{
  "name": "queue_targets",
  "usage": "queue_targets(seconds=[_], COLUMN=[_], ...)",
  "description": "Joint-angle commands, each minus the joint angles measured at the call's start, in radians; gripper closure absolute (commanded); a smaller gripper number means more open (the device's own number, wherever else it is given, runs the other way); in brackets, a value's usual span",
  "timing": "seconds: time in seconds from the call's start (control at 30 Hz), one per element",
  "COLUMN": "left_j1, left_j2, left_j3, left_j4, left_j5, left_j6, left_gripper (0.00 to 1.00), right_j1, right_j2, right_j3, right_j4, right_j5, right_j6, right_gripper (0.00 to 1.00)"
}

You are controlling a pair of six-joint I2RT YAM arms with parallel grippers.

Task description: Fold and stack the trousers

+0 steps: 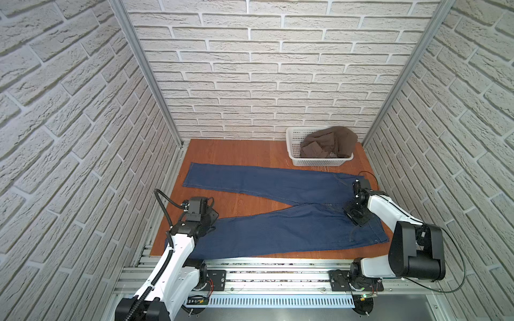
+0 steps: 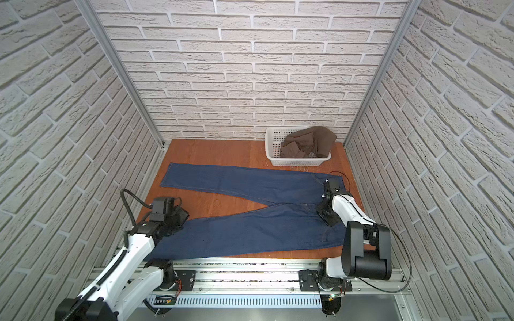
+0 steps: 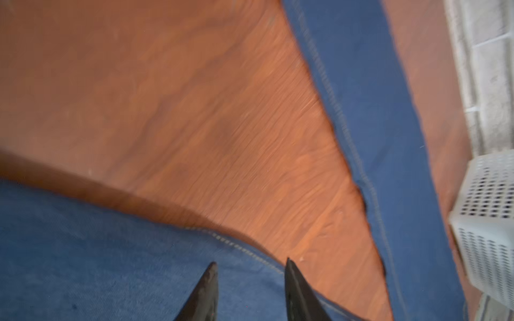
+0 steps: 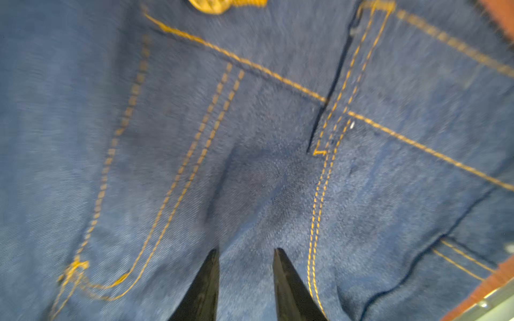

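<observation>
Trousers (image 1: 278, 230) first: long dark blue denim jeans with tan-orange seam stitching. Lie spread flat on reddish-brown wooden tabletop (image 1: 236, 155), waist toward the right, legs splayed leftward in a V with bare wood between. Show no fold anywhere in both top views; no stack begun either. Looks like the very start: bringing one leg over the other, folding along the length and setting the bundle down all seem still to do.

Left gripper (image 3: 250, 264): over the inner seam edge of the near leg, toward its hem end. Black fingers (image 3: 205, 291) partly spread, blue cloth visible in the gap, nothing pinched as far as the blurred wrist view tells.

Right gripper (image 4: 246, 250): over the upper part of the jeans, between a curved double stitch line and a straight double seam. Jaws likewise partly apart, clamping nothing visible; slight pucker in the denim just ahead of the tips.

Farther out, at the back of the table: white perforated plastic basket (image 1: 319, 161) with crumpled brown garment (image 1: 331, 141) inside, near the waist end of the far leg, apart from both grippers.
</observation>
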Motion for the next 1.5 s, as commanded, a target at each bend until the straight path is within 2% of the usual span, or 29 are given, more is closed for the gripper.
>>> queue_targets(seconds=[0.0,0.17,0.4,0.47,0.67,0.9,1.07,1.2,1.47], left_j1=[-0.006,0.067,0.273,0.308,0.35,0.359,0.359,0.358,0.354], left_j2=[-0.036,-0.089,-0.07,-0.042,0.062,0.214,0.289,0.319,0.39], left_j3=[-0.071,-0.071,0.012,0.038,0.091,0.216,0.302,0.333,0.375], left_j4=[0.015,-0.043,-0.043,-0.029,0.056,0.121,0.149,0.167,0.191], left_j5=[-0.04,-0.059,0.036,0.061,0.129,0.211,0.251,0.267,0.296], left_j6=[-0.093,-0.067,0.053,0.078,0.123,0.211,0.224,0.22,0.245], left_gripper=[0.57,0.47,0.41,0.41,0.38,0.3,0.29,0.29,0.27], right_j1=[0.003,-0.02,-0.059,-0.064,-0.068,-0.067,-0.068,-0.092,-0.153], right_j2=[0.029,0.016,-0.07,-0.097,-0.171,-0.241,-0.146,0.043,0.264], right_j3=[-0.02,-0.047,-0.085,-0.096,-0.088,0.11,0.275,0.433,0.516], right_j4=[0.015,-0.007,-0.072,-0.091,-0.128,-0.074,0.028,0.037,0.168], right_j5=[0.002,0.038,0.088,0.099,0.111,0.067,0.036,-0.023,-0.081], right_j6=[0.034,0.048,0.023,0.022,0.008,-0.124,-0.266,-0.357,-0.399], right_gripper=[0.65,0.65,0.65,0.65,0.64,0.6,0.58,0.57,0.57])
